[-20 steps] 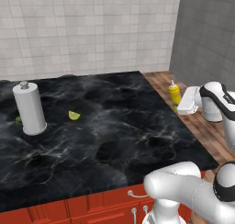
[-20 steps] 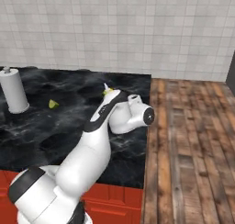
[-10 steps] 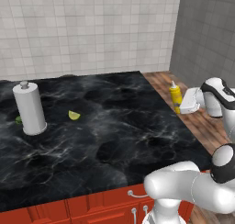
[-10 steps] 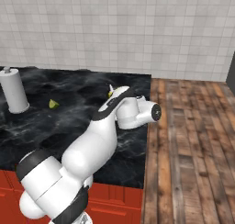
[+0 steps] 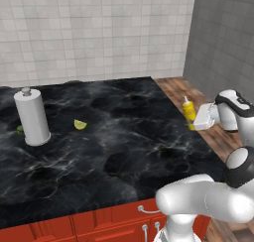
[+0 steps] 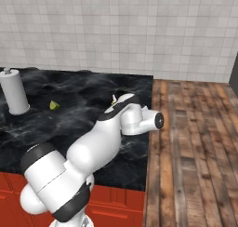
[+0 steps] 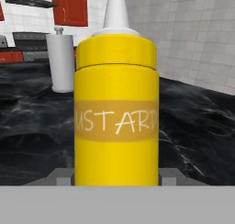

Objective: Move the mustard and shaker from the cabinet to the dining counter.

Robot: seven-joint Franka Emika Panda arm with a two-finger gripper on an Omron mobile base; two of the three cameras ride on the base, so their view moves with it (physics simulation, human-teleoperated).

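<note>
So the slim yellow squeeze bottle of mustard (image 7: 116, 113), with its pale pointed nozzle cap, sits upright right between the two dark finger tips of the gripper (image 7: 116, 175), label facing the hand camera. The jaws are clamped on the mustard's lower body, one tip poking out on each side of it. Holding it low and vertical makes sense to me: the base can go down flat and the thing won't tip when it's let go.

In the left base view the mustard (image 5: 188, 113) hangs at the far right edge of the broad black marble-veined dining counter (image 5: 114, 137), right about where the stone meets the brown wooden plank floor (image 6: 195, 142). I honestly can't tell whether the bottom is touching the stone or just above it. My guess is this is the set-down step for the first item, and I'd want it a bit further in from the edge before release, since it looks close to the drop.

Further out on the counter there's a tall white paper-towel cylinder (image 5: 31, 117) standing well apart to the left, with a small yellow-green lime wedge (image 5: 80, 124) near it. A red wooden wall cabinet (image 7: 69, 7) shows way off in the hand view background.
</note>
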